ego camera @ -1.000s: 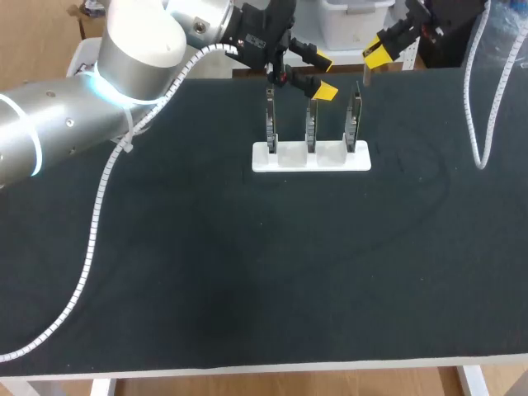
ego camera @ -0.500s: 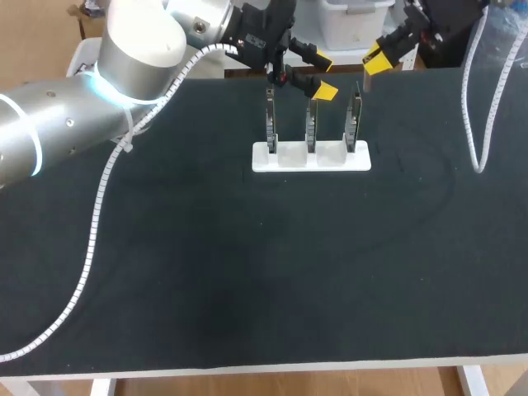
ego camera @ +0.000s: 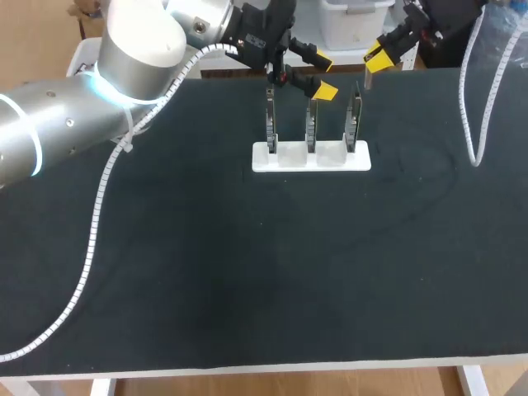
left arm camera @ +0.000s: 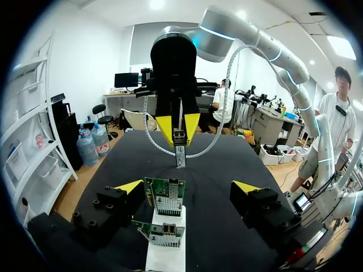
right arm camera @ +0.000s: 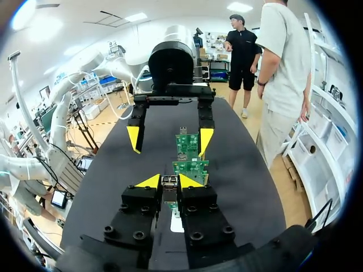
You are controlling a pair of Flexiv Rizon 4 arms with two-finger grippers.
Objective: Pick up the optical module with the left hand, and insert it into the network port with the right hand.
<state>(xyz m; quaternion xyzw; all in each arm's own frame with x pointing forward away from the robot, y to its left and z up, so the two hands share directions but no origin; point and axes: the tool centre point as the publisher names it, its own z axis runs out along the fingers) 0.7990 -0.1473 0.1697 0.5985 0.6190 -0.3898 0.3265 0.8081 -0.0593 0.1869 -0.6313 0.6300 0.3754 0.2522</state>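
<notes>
Table [ego camera: 247,272]: matt black top, cloth-like, with faint pale swirl marks on the nap.

Rack [ego camera: 311,162]: smooth white plastic, slight sheen.

Circuit boards [left arm camera: 165,195]: green laminate, satin finish. The network ports [left arm camera: 168,204] on them are bare grey metal.

Optical module [left arm camera: 180,154]: bare metal, dull shine.

Left arm [ego camera: 58,132]: smooth, glossy silver-grey shell with a white joint cap.

Left gripper [left arm camera: 188,187] and right gripper [right arm camera: 169,181]: matt black bodies with a machined look and dark bolt heads. The fingertips [left arm camera: 129,186] are bright yellow and smooth, plastic by appearance.

Cable sleeve [ego camera: 97,210]: white ribbed plastic spiral wrap, low gloss.
</notes>
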